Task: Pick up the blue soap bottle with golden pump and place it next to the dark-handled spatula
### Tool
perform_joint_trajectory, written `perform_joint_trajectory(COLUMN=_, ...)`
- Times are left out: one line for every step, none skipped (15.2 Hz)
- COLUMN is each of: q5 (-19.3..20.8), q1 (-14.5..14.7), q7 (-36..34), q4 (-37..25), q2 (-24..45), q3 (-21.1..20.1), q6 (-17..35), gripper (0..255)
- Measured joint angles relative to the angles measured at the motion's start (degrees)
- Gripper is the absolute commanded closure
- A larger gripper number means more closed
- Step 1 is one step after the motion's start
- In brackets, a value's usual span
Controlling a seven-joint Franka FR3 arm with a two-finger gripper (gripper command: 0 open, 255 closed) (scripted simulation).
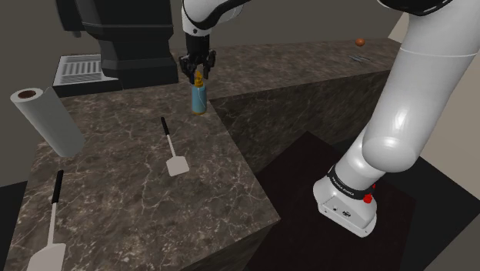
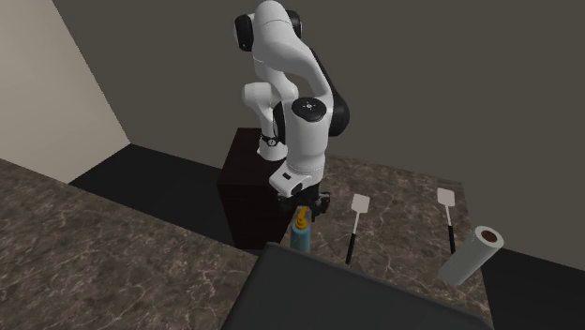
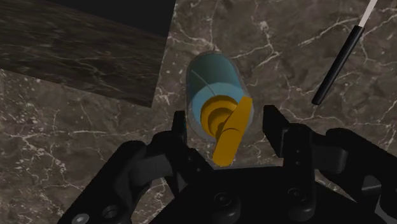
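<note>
Grasp step, I'd say: the blue soap bottle [image 1: 199, 98] stands upright on the surface [image 1: 115, 165], upper middle of the shoulder view, jaws open and straddling its gold pump [image 3: 224, 124], so next is close, lift, and carry down-left to the dark-handled spatula [image 1: 176, 163].

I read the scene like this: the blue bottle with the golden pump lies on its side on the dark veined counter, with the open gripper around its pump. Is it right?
Not quite: the blue bottle stands upright on the counter, not on its side, as the shoulder view shows. The open gripper is indeed around its golden pump.
</note>
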State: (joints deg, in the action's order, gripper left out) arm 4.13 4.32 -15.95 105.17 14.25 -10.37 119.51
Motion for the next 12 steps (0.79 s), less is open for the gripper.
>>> perform_joint_trajectory(q5=0.0, q1=0.0, q7=0.0, q4=0.0, q2=0.0, q3=0.0, q6=0.0, gripper=255)
perform_joint_trajectory(q5=0.01, q1=-0.01, q7=0.0, q4=-0.02, q2=-0.02, q3=0.02, q6=0.0, gripper=255)
perform_joint_trajectory(q5=0.01, q1=-0.01, q7=0.0, q4=-0.02, q2=-0.03, q3=0.02, q6=0.0, gripper=255)
perform_joint_trajectory(q5=0.01, q1=-0.01, q7=0.0, q4=-0.03, q2=-0.03, q3=0.01, q6=0.0, gripper=255)
perform_joint_trajectory(q5=0.01, q1=-0.01, q7=0.0, q4=-0.03, q2=-0.02, q3=0.01, q6=0.01, gripper=255)
perform_joint_trajectory(q5=0.01, q1=-0.01, q7=0.0, q4=-0.04, q2=-0.01, q3=0.01, q6=0.01, gripper=255)
perform_joint_trajectory(q5=0.01, q1=-0.01, q7=0.01, q4=-0.05, q2=0.0, q3=0.01, q6=0.01, gripper=255)
perform_joint_trajectory(q5=0.01, q1=-0.01, q7=0.01, q4=-0.07, q2=0.01, q3=0.01, q6=0.01, gripper=255)
perform_joint_trajectory(q5=0.01, q1=-0.01, q7=0.02, q4=-0.06, q2=0.0, q3=0.01, q6=0.0, gripper=255)
perform_joint_trajectory(q5=-0.02, q1=0.0, q7=0.02, q4=-0.3, q2=-0.08, q3=-0.01, q6=-0.36, gripper=255)
perform_joint_trajectory(q5=-0.07, q1=-0.03, q7=0.11, q4=-0.66, q2=-0.2, q3=-0.01, q6=-0.85, gripper=255)
perform_joint_trajectory(q5=-0.12, q1=-0.02, q7=0.11, q4=-0.95, q2=-0.42, q3=-0.03, q6=-1.36, gripper=255)
